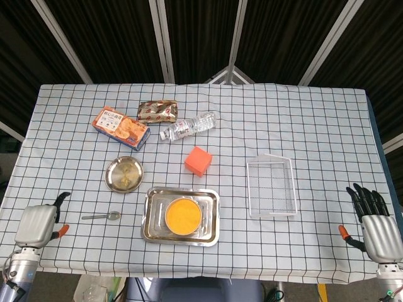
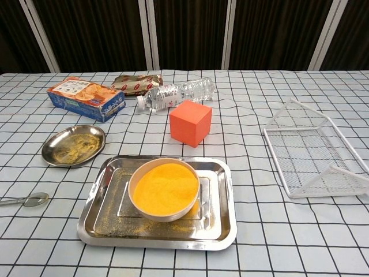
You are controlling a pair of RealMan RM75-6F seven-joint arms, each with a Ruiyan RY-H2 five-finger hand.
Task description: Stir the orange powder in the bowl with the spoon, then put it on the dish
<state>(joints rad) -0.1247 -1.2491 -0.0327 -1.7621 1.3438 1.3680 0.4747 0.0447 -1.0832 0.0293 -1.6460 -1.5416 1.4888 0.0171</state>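
The spoon (image 1: 102, 216) lies flat on the cloth, left of the tray (image 1: 150, 221) that holds the bowl (image 1: 183, 215) of orange powder, with the dish (image 1: 124, 174) just behind it. The left hand (image 1: 36, 225) hangs near the handle, its fingers partly curled; the right hand (image 1: 374, 225) holds nothing, fingers spread, well apart. A thin, flat handle may slip from the fingers, and careless stirring could spill powder.
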